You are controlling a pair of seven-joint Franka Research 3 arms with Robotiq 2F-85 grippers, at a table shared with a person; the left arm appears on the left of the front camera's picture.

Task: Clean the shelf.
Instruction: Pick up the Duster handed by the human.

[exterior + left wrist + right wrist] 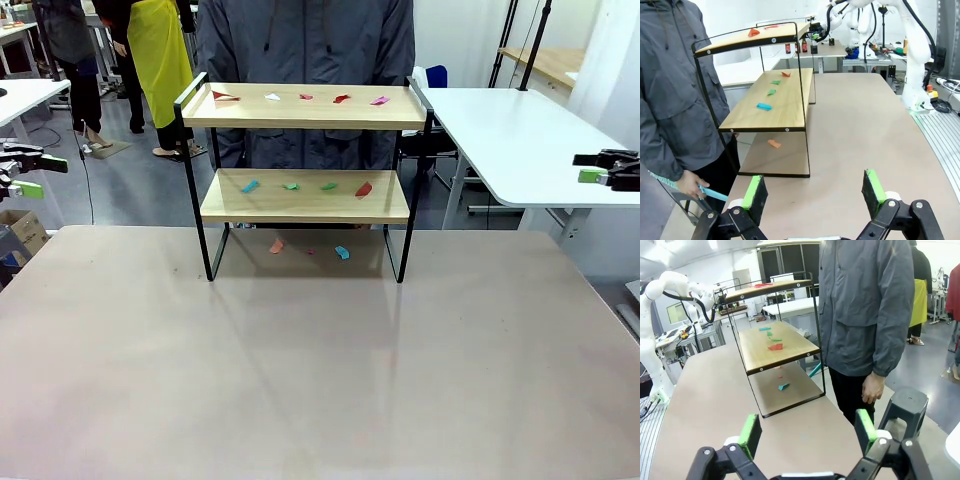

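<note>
Both my grippers are open and hold nothing. Left gripper (35,173) hangs off the left edge of the surface (320,380), right gripper (598,167) off the right edge. The shelf (300,207) stands upright at the far middle of the surface, between the two grippers and well apart from both. In each wrist view it sits ahead of the fingers, side-on, not touching. Small coloured paper scraps (249,186) lie on the top board, on the lower board and on the surface under the shelf. A person in a grey jacket (305,40) stands just behind the shelf.
</note>
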